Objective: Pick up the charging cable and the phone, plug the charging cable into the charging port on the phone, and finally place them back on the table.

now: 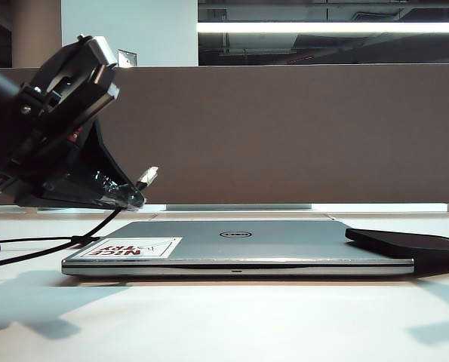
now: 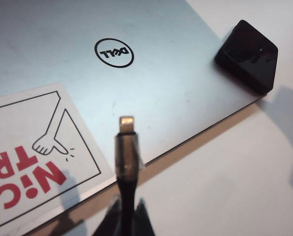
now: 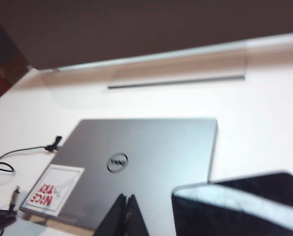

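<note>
On the table [image 1: 224, 317], the closed laptop [image 1: 239, 245] lies centred before the divider panel [image 1: 284, 128]. Its sticker [image 1: 130, 248] sits at the near left corner of the lid. The phone [image 1: 409, 245] lies over the laptop's right edge. My left gripper [image 1: 126, 197] hangs above the laptop's left end, clamped on the charging cable [image 2: 125, 162], plug raised; the cord trails leftward onto the table. My right gripper [image 3: 128, 216], fingers together, hangs high in front of the laptop's near side.
</note>
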You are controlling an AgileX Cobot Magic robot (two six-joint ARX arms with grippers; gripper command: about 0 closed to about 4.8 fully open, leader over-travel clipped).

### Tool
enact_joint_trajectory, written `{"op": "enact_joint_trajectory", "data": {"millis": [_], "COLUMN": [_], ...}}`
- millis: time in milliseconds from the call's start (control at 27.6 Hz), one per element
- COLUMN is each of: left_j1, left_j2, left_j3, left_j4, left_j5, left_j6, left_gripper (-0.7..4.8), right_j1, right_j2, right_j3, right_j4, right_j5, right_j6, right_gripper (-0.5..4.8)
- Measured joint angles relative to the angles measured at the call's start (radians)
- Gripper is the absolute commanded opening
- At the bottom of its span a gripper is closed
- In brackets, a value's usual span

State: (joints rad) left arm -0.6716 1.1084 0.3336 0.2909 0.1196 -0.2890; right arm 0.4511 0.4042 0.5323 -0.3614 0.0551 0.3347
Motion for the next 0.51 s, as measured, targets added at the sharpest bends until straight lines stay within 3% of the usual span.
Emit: {"op": "enact_joint_trajectory", "data": {"millis": [181, 508], "left_j1": [0.0, 0.0], "left_j2": [0.0, 0.0], "left_j3": [0.0, 0.0], "left_j4": [-0.013, -0.034], "left_j5": [0.0, 0.0], "left_j6": [0.009, 0.049], "left_gripper": [-0.06, -0.06], "right_j1": [-0.224, -0.427], "right_j2": [0.007, 0.066], "right_j3": [-0.014, -0.16], "right_j4": [-0.028, 0.057], "right_j5": [-0.166, -0.42], "right_j6": [0.043, 0.276], "right_gripper": [-0.04, -0.04]}}
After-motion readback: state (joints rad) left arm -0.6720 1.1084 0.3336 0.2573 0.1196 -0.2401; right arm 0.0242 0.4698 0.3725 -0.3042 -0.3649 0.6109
